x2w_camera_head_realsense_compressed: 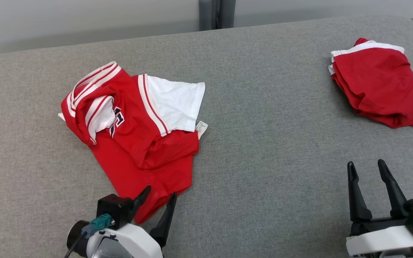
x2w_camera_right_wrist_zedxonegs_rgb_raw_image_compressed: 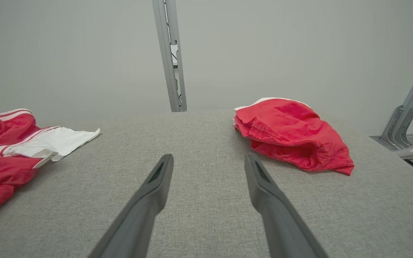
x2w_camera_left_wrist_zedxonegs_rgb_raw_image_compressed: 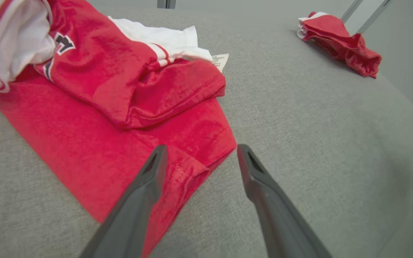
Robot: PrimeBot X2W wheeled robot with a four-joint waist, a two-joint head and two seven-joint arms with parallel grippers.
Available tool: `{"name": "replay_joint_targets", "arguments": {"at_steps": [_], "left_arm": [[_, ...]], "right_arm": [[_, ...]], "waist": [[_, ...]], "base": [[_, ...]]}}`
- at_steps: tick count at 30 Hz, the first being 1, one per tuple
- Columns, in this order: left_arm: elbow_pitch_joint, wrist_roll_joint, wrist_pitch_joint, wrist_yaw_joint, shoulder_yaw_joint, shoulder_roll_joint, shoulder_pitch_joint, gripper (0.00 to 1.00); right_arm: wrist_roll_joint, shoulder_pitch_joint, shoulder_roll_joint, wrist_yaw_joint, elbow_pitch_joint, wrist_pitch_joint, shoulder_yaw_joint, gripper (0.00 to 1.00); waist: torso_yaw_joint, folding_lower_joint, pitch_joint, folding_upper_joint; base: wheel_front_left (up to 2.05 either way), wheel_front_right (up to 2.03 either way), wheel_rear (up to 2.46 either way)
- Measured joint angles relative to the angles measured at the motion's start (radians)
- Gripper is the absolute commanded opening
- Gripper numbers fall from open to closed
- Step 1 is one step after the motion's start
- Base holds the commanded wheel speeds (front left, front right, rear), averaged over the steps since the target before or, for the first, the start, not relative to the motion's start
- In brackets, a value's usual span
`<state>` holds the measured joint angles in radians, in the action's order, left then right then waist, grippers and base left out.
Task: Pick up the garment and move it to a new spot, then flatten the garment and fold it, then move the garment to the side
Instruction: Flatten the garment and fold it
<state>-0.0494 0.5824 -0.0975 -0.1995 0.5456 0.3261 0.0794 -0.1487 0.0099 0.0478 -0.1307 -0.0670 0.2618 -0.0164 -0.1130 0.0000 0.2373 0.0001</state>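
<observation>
– On the grey table, to the robot's left of the middle, the garment lies in a heap: red body, the upper part folded down over the lower part. I judge the step is now the flattening. How to do it well?

– First, do not confuse it with the second red garment, which lies well apart at the far right and looks already folded. Leave that one.

– And the two arms?

– The left gripper is at the near edge of the garment, its fingers wide apart and holding nothing. The right gripper hovers over bare table, well apart from the cloth, its fingers also spread. I think both are needed, because one arm alone would only drag the heap.

– Where should they take it?

– In the left wrist view the near hem corner lies between the left fingers. Close there, low, on the single layer only. The right gripper should come over to the folded-down part, near the white sleeve, and lift it away from the robot to open the fold.

– Any risk?

– Catching two layers at once. The small label shows where the inside is turned out.
</observation>
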Motion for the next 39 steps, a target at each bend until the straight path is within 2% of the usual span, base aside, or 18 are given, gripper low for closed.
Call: {"name": "replay_joint_targets", "arguments": {"at_steps": [4,8,10,11,12,17,19,21,25,27,30,34,35,36,37,39], "left_arm": [[0.015,-0.027,-0.041,-0.008,0.026,0.016,0.002,1.0],[0.099,-0.07,-0.076,-0.004,0.063,0.026,0.047,1.0],[0.15,-0.073,-0.085,0.016,0.077,0.027,0.067,1.0],[0.169,-0.079,-0.077,0.023,0.083,0.026,0.078,0.69],[0.188,-0.089,-0.072,0.026,0.086,0.025,0.091,0.0],[0.208,-0.064,-0.032,0.053,0.078,0.015,0.098,0.0],[0.159,-0.038,-0.009,0.059,0.063,0.013,0.081,0.0],[0.032,0.006,0.005,0.061,0.032,0.023,0.033,0.0],[-0.11,0.055,0.001,0.008,-0.043,0.078,-0.06,0.0],[-0.126,0.076,0.018,-0.038,-0.102,0.098,-0.111,0.0],[-0.1,0.132,0.064,-0.095,-0.21,0.102,-0.172,0.0],[0.038,0.147,0.14,-0.13,-0.297,0.107,-0.194,0.0],[0.073,0.149,0.156,-0.134,-0.305,0.102,-0.194,0.15],[0.104,0.15,0.16,-0.133,-0.305,0.096,-0.193,0.47],[0.13,0.146,0.166,-0.131,-0.297,0.092,-0.192,1.0],[0.165,0.139,0.182,-0.133,-0.297,0.087,-0.186,1.0]], "right_arm": [[0.0,0.0,0.0,0.0,0.0,0.0,0.003,1.0],[-0.003,-0.001,0.0,0.0,-0.002,0.0,0.009,1.0],[-0.01,-0.006,0.0,0.0,-0.003,0.0,0.008,1.0],[-0.01,-0.007,0.0,0.0,-0.002,0.0,0.005,1.0],[-0.011,-0.006,0.0,0.0,-0.002,0.0,0.002,1.0],[-0.019,0.016,0.001,0.0,-0.009,0.0,-0.03,1.0],[-0.018,0.034,0.0,0.0,-0.017,0.0,-0.031,1.0],[-0.017,0.042,0.0,0.0,-0.018,0.0,-0.031,1.0],[-0.009,0.056,0.0,0.0,-0.019,0.0,-0.031,1.0],[-0.009,0.065,0.0,0.0,-0.021,0.0,-0.031,1.0],[-0.007,0.076,0.0,0.0,-0.026,0.0,-0.035,1.0],[-0.007,0.083,0.0,0.0,-0.036,0.0,-0.026,1.0],[-0.005,0.082,0.0,0.0,-0.038,0.0,-0.022,1.0],[-0.002,0.082,-0.001,0.0,-0.04,0.0,-0.018,1.0],[-0.002,0.082,-0.001,0.0,-0.04,0.0,-0.016,1.0],[-0.002,0.082,0.0,0.0,-0.042,0.0,-0.014,1.0]], "waist": [[0.002,0.0,0.008,0.0],[-0.008,0.0,0.018,0.0],[-0.017,0.0,0.023,0.0],[-0.021,0.0,0.024,0.0],[-0.025,0.0,0.025,0.0],[-0.014,0.0,0.008,0.0],[-0.001,0.0,-0.005,0.0],[0.024,0.0,-0.029,0.0],[0.064,0.0,-0.063,0.0],[0.085,0.0,-0.079,0.0],[0.117,0.0,-0.099,0.0],[0.15,0.0,-0.119,0.0],[0.155,0.0,-0.122,0.0],[0.158,0.0,-0.125,0.0],[0.159,0.0,-0.126,0.0],[0.156,0.0,-0.126,0.0]], "base": [[0.0,0.0,0.0],[0.0,0.0,0.0],[0.0,0.0,0.0],[0.0,0.0,0.0],[0.0,0.0,0.0],[0.0,0.0,0.0],[0.0,0.0,0.0],[0.0,0.0,0.0],[0.0,0.0,0.0],[0.0,0.0,0.0],[0.0,0.0,0.0],[0.0,0.0,0.0],[0.0,0.0,0.0],[0.0,0.0,0.0],[0.0,0.0,0.0],[0.0,0.0,0.0]]}}
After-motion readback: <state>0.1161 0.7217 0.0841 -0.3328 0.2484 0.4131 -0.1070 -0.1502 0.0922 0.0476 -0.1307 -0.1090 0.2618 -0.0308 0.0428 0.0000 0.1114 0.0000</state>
